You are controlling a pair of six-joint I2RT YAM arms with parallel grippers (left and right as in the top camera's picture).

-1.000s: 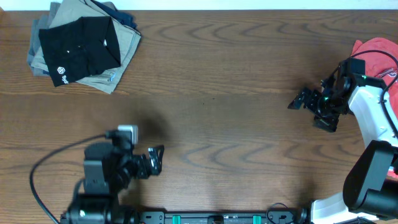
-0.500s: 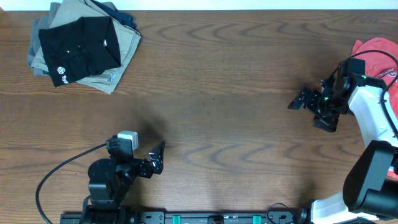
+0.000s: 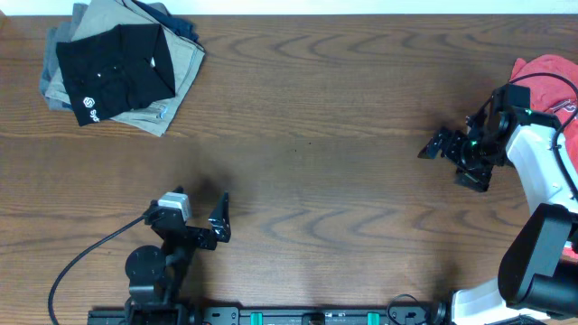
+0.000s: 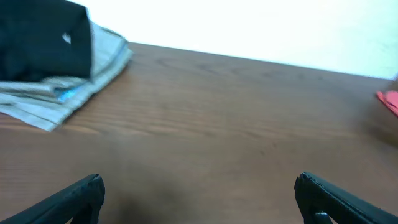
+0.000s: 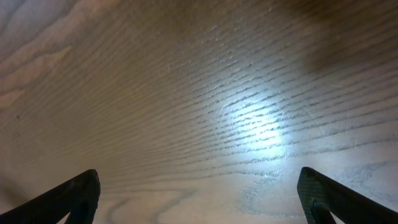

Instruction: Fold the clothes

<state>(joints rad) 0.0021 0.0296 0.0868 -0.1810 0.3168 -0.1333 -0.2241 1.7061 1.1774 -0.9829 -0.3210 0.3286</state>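
Your table (image 3: 343, 108) is smooth wood with strong grain, and you can see a glossy glare patch in the right wrist view. The clothes (image 3: 117, 68) look like soft matt black cloth; the trousers (image 3: 187, 65), matt pale grey-blue cloth.

Overhead: red T-shirt (image 3: 546, 72) cut off at rt edge; pale grey-blue trousers (image 3: 185, 63) partly hidden under black garment (image 3: 117, 68), its lettering too small to read. L wrist view: blurred thruout, garment cropped upper left.
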